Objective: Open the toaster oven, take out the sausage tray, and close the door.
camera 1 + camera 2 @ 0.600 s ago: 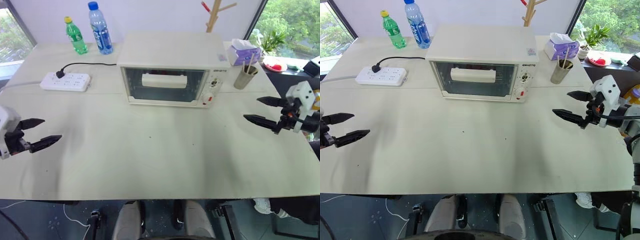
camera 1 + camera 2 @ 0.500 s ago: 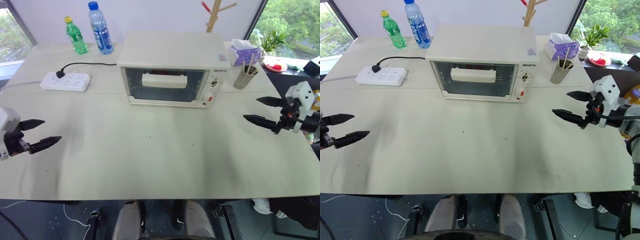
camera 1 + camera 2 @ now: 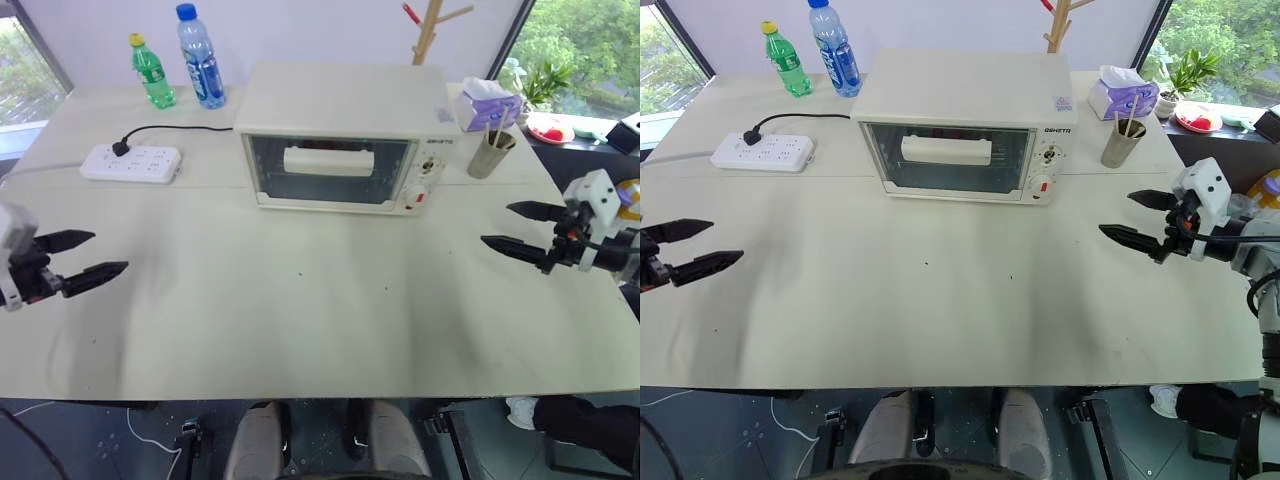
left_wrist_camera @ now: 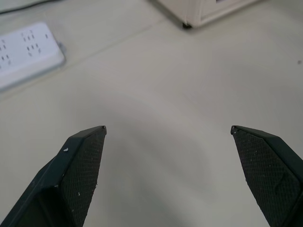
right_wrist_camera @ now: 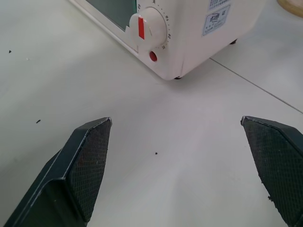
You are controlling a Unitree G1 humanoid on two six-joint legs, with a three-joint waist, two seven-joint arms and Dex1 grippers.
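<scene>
Toaster oven (image 3: 345,135) sits at the back centre of the surface (image 3: 300,310), its door (image 3: 328,170) shut. Left hand (image 3: 78,256) and right hand (image 3: 518,228) hover near opposite surface edges, well apart from it, fingers spread wide, holding nothing.

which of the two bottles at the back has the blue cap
The taller clear water bottle with the blue label, standing nearer the toaster oven. The shorter green bottle beside it has a yellow cap.
</scene>
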